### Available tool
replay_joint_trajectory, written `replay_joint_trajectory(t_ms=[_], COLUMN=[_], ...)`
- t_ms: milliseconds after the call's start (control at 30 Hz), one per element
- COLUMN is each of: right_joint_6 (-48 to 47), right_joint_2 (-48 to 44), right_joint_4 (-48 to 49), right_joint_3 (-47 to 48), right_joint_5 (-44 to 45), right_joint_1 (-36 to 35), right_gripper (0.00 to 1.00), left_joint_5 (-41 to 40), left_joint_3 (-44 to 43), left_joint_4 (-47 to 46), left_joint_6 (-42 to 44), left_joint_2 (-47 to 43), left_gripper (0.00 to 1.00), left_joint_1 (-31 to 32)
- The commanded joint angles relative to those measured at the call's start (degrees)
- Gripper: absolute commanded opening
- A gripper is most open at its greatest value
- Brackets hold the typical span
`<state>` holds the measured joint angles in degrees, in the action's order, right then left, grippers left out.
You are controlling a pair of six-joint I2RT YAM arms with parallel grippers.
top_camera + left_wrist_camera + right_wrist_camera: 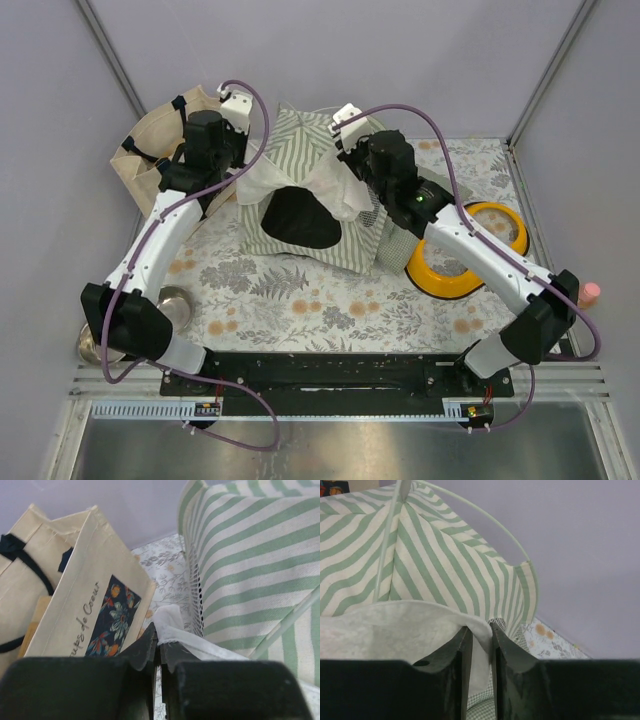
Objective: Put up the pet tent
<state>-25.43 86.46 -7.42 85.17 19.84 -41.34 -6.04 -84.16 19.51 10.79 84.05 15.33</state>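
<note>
The pet tent [310, 150], green-and-white striped, stands at the table's back middle with its dark doorway [300, 218] facing the arms. My left gripper [243, 178] is shut on the left white door flap [172, 630], pinching its edge beside the mesh panel [196, 605]. My right gripper [352, 170] is shut on the right white flap [410, 630], with its edge folded between the fingers. Striped fabric [430, 560] and a thin curved pole [475, 505] rise behind it. A green checked cushion [482, 711] shows below the right jaws.
A beige canvas tote bag [160, 140] stands left of the tent, close to my left wrist [75, 595]. A yellow ring [470, 255] lies under my right arm. Two metal bowls [178, 305] sit front left. A pink object [588, 292] sits at the right edge.
</note>
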Motion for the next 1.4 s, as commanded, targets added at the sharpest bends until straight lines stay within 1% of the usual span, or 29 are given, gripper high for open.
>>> replay_joint_trajectory(t_ms=[0, 67, 133, 167, 200, 300, 333, 400, 500, 600, 700, 733, 867, 933, 1033, 1133, 1200, 1367], right_joint_6=[-1.73, -0.16, 2.22, 3.36, 4.33, 6.26, 6.62, 8.11, 10.57, 13.56, 16.98, 18.21, 21.91, 23.66, 25.08, 28.50, 30.17, 35.79], right_joint_2=[3.10, 4.15, 4.25, 4.07, 3.81, 3.20, 2.76, 1.71, -0.84, -2.78, -4.89, -5.50, -6.39, -6.39, -7.18, -8.05, -8.93, -11.13], right_joint_4=[-2.94, -4.79, -5.85, -6.03, -6.29, -7.60, -8.04, -8.84, -9.19, -10.50, -11.82, -12.61, -15.25, -16.57, -16.57, -16.92, -17.80, -21.14], right_joint_3=[5.88, 6.41, 5.98, 5.54, 4.58, 2.73, 2.03, 0.36, -2.28, -3.77, -5.62, -5.89, -6.77, -7.20, -8.52, -8.88, -8.18, -4.49], right_joint_5=[-9.10, -10.95, -12.71, -13.15, -13.33, -12.63, -12.02, -10.79, -10.25, -12.01, -17.88, -21.21, -29.84, -31.26, -31.96, -31.18, -29.07, -20.99], right_joint_1=[1.26, 1.53, 1.79, 1.97, 2.14, 2.32, 2.58, 3.02, 4.51, 6.97, 9.43, 10.48, 12.95, 13.83, 15.14, 16.03, 16.20, 16.38], right_gripper=[0.33, 0.38, 0.45, 0.47, 0.50, 0.61, 0.66, 0.73, 0.80, 0.82, 0.83, 0.84, 0.84, 0.84, 0.84, 0.84, 0.84, 0.84], left_joint_5=[13.77, 18.24, 22.10, 23.43, 24.84, 28.88, 30.64, 33.01, 36.09, 38.29, 41.54, 42.42, 41.90, 39.37, 33.66, 30.66, 29.43, 22.41], left_joint_3=[-4.78, -4.96, -4.79, -4.70, -4.18, -3.29, -3.03, -2.33, -1.36, -1.09, -0.83, -0.74, -0.48, -0.39, -1.18, -2.32, -2.24, -1.88], left_joint_4=[-4.04, -3.51, -2.55, -2.46, -2.20, -1.58, -1.32, -0.79, -0.70, -0.09, 0.09, 0.27, 0.44, -0.08, 0.87, 2.37, 2.64, 3.17], left_joint_6=[2.22, 2.22, 2.31, 2.22, 2.13, 0.73, 0.29, -1.20, -2.70, -3.84, -5.16, -5.51, -7.18, -8.41, -9.47, -9.82, -10.61, -14.21], left_joint_2=[1.73, 2.26, 2.61, 2.52, 2.61, 2.52, 2.35, 2.26, 2.17, 2.26, 2.43, 2.52, 2.43, 2.26, 2.08, 2.35, 2.08, 0.15], left_gripper=[0.08, 0.13, 0.21, 0.27, 0.36, 0.50, 0.53, 0.56, 0.58, 0.59, 0.59, 0.59, 0.59, 0.60, 0.64, 0.70, 0.70, 0.74], left_joint_1=[-2.32, -2.85, -3.64, -3.99, -4.52, -6.71, -7.42, -9.17, -11.28, -12.69, -14.36, -14.80, -15.16, -15.24, -15.24, -15.33, -15.33, -15.33])
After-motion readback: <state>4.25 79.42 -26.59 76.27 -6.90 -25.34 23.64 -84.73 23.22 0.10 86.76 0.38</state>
